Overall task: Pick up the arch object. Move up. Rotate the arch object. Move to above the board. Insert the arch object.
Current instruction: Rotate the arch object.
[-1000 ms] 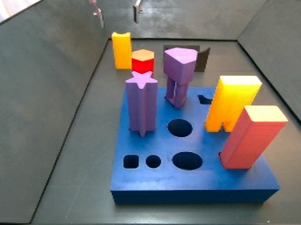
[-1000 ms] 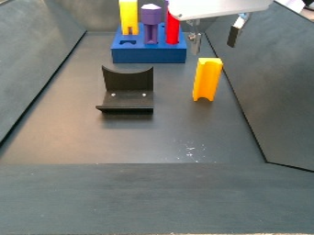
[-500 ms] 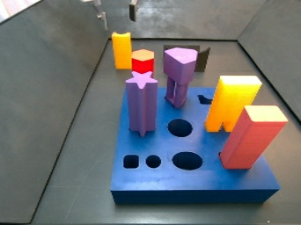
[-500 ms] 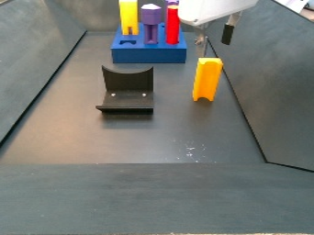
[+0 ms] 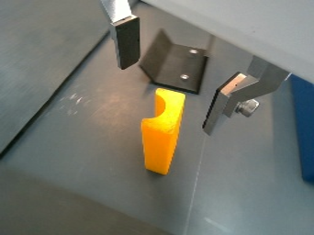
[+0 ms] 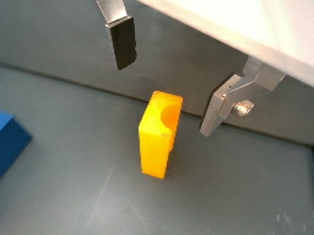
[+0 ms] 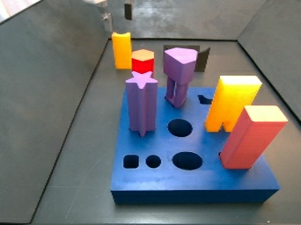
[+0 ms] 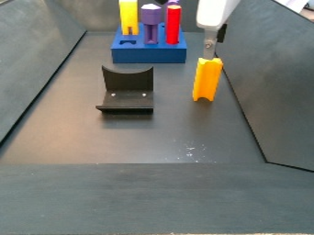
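The arch object point(image 7: 121, 50) is a slim orange block with a groove down one side. It stands upright on the dark floor behind the board, and shows in both wrist views point(image 5: 161, 133) point(image 6: 157, 135) and in a side view point(image 8: 207, 79). My gripper point(image 8: 211, 43) hangs open and empty just above its top. In both wrist views the fingers point(image 5: 124, 41) point(image 6: 120, 41) stand wide apart on either side of the arch, above it and not touching. The gripper point(image 7: 115, 12) is at the frame's upper edge. The board point(image 7: 177, 176) is a thick blue slab with round and oval holes.
A purple star block point(image 7: 141, 101), a purple block point(image 7: 178, 72), a red hexagonal block point(image 7: 143, 62), a big orange block with yellow top point(image 7: 231, 101) and a salmon block point(image 7: 253, 136) stand in the board. The fixture point(image 8: 125, 89) stands on the floor beside the arch. Grey walls enclose the floor.
The gripper has turned in place above the arch object. It stays open. The arch and the other pieces have not moved.
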